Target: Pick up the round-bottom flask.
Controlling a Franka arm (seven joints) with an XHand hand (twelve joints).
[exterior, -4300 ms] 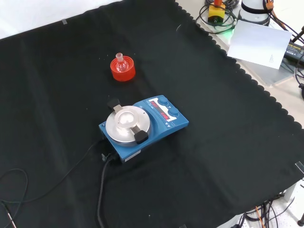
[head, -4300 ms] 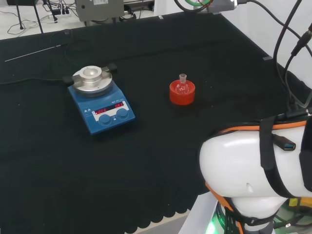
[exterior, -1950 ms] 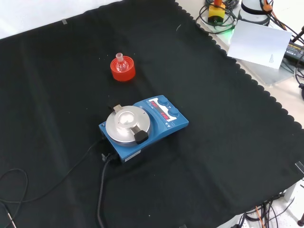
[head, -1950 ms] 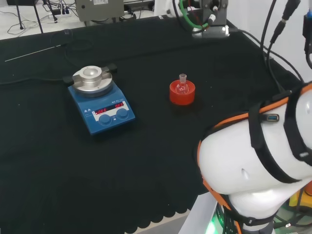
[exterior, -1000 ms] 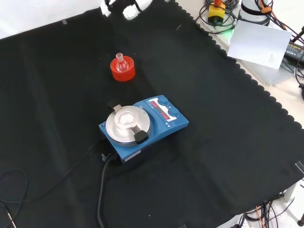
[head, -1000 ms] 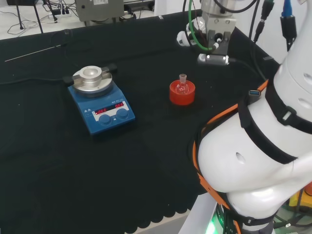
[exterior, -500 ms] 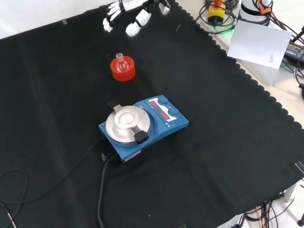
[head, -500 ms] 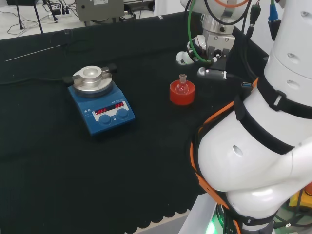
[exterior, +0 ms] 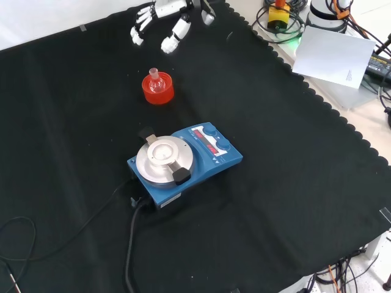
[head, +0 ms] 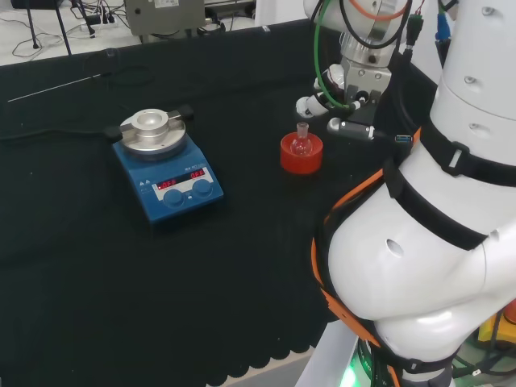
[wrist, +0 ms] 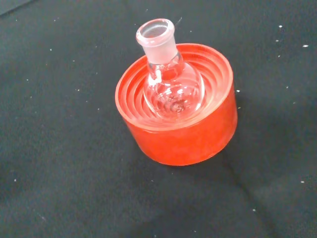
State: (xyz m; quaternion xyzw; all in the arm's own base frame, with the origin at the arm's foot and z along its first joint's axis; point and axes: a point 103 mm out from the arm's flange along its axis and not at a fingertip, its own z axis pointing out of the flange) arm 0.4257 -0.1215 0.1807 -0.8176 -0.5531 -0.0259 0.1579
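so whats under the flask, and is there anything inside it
The round-bottom flask sits upright in a red ribbed stand on the black cloth. Its bulb covers the stand's middle. The clear glass shows no visible contents. The hand hovers apart, fingers relaxed.

Small clear glass round-bottom flask (wrist: 171, 87), short frosted neck with open mouth, upright, looks empty, bulb seated in the ribbed hollow of a red ring stand (wrist: 181, 134). Front view: flask (exterior: 156, 81) upper left of centre on the black cloth, on the stand (exterior: 158, 90). Head view: flask (head: 301, 139) right of centre, upper half of frame, nothing touching it.
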